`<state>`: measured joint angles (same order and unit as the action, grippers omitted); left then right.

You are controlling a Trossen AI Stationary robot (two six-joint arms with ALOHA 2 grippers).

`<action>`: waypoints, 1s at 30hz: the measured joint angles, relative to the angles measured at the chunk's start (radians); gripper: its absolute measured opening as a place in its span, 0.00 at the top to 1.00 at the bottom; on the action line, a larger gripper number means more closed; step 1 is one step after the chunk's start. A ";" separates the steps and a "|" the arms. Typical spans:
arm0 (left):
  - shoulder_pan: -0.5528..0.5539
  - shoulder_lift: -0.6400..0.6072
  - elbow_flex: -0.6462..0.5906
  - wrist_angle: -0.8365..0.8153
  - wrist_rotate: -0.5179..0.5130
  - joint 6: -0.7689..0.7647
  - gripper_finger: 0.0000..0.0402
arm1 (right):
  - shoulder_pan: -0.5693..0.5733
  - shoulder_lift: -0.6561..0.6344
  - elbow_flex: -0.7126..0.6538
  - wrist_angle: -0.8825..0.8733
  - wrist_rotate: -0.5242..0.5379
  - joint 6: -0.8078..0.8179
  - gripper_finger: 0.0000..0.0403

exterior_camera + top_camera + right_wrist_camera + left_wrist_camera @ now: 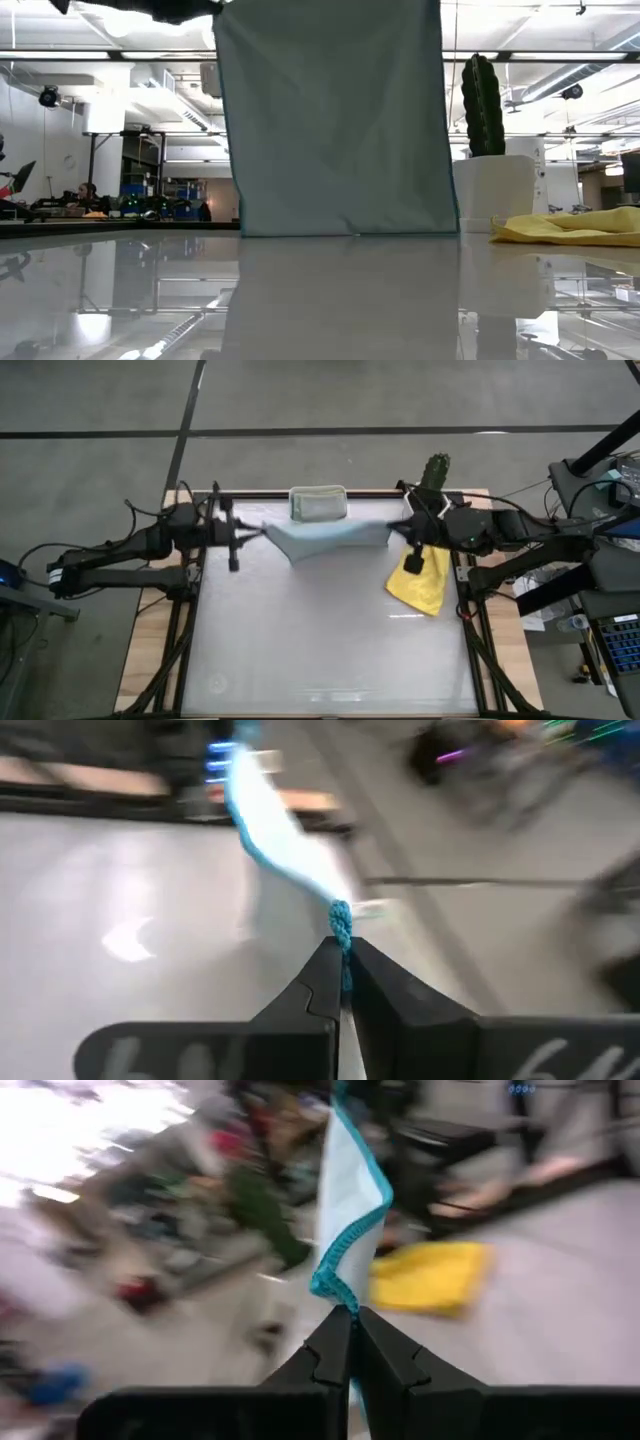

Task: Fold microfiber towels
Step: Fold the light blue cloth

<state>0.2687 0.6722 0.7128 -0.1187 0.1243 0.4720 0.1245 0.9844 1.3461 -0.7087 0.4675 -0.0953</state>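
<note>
A pale blue-grey microfiber towel [325,535] with a teal stitched edge hangs spread between my two grippers over the table's far part. In the low view it hangs as a flat sheet [335,120], and its lower edge reaches about table height. My left gripper [252,533] is shut on its left upper corner and my right gripper [400,528] on its right upper corner. A yellow towel [420,582] lies crumpled on the table at the right, partly under my right arm. My left gripper pinches the towel's corner [335,1285] at the teal stitched edge between its two shut fingers, coming level from the table's left. The cloth rises and stretches away from the fingertips. My right gripper pinches the opposite upper corner [340,920] between its shut fingers, coming from the table's right and slanting a little downward. The top edge runs away from it toward my left gripper, nearly straight.
A white tub [318,490] holding pale green cloth stands at the table's far edge, just behind the hanging towel. A cactus [482,105] in a white pot stands at the far right corner. The near half of the table [320,660] is bare.
</note>
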 joint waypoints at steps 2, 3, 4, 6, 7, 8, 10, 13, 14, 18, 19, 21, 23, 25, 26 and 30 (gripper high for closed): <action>-0.014 -0.001 -0.004 -0.064 0.059 -0.052 1.00 | 0.020 0.002 -0.019 -0.023 -0.102 0.072 0.98; -0.025 -0.003 -0.005 -0.095 0.087 -0.079 1.00 | 0.032 0.005 -0.032 -0.032 -0.150 0.103 0.98; -0.037 -0.005 -0.007 -0.122 0.116 -0.096 1.00 | 0.045 0.008 -0.045 -0.040 -0.203 0.132 0.98; -0.072 -0.005 -0.011 -0.151 0.176 -0.134 1.00 | 0.079 0.022 -0.075 -0.046 -0.284 0.188 0.98; -0.093 -0.004 -0.015 -0.155 0.197 -0.158 1.00 | 0.100 0.028 -0.092 -0.043 -0.312 0.221 0.98; -0.116 -0.001 -0.020 -0.160 0.217 -0.181 1.00 | 0.122 0.035 -0.109 -0.038 -0.336 0.256 0.98; -0.170 0.008 -0.029 -0.161 0.251 -0.233 1.00 | 0.171 0.057 -0.141 -0.033 -0.370 0.322 0.98; -0.265 0.026 -0.049 -0.147 0.273 -0.348 1.00 | 0.255 0.101 -0.195 -0.008 -0.372 0.443 0.98; -0.299 0.035 -0.060 -0.136 0.275 -0.393 1.00 | 0.281 0.119 -0.214 0.015 -0.372 0.479 0.98; -0.439 0.107 -0.101 -0.067 0.275 -0.553 1.00 | 0.374 0.194 -0.284 0.164 -0.404 0.585 0.98; -0.472 0.131 -0.105 -0.046 0.275 -0.594 1.00 | 0.392 0.215 -0.296 0.208 -0.418 0.608 0.98; -0.538 0.188 -0.113 0.008 0.276 -0.668 1.00 | 0.424 0.257 -0.319 0.296 -0.459 0.647 0.98; -0.599 0.251 -0.115 0.056 0.275 -0.720 1.00 | 0.446 0.297 -0.333 0.383 -0.505 0.680 0.98; -0.650 0.319 -0.116 0.113 0.275 -0.759 1.00 | 0.460 0.336 -0.337 0.441 -0.531 0.700 0.98; -0.668 0.355 -0.116 0.143 0.275 -0.777 1.00 | 0.463 0.355 -0.337 0.457 -0.541 0.711 0.98; -0.704 0.486 -0.116 0.179 0.225 -0.828 1.00 | 0.458 0.429 -0.319 0.455 -0.555 0.732 0.98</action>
<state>-0.4354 1.1585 0.5972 0.0606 0.3490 -0.3557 0.5829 1.4136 1.0271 -0.2540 -0.0879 0.6369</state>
